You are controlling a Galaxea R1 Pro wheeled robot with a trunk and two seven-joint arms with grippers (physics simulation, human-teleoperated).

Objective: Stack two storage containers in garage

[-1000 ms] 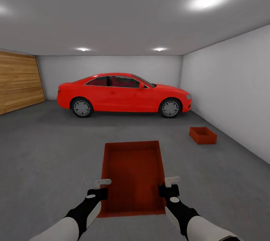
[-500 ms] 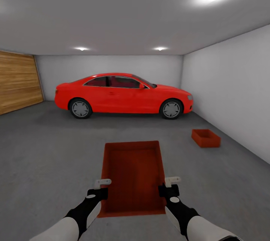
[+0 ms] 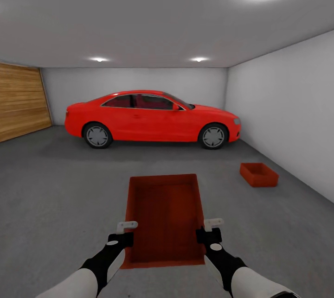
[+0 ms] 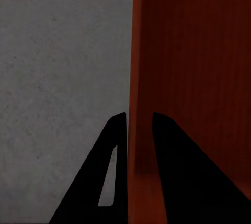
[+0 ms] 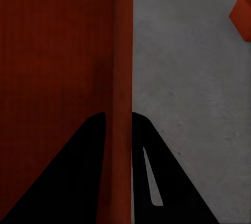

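the robot is in the garage, on the grey floor. it holds one red box out in front, up off the floor, on the near side of the red car. the left hand is closed on the box's left wall, one finger on each side of it. the right hand is closed on the right wall the same way. the other red box sits on the floor near the car's front end, just beside the white wall. a wooden door stands well past the car's back end.
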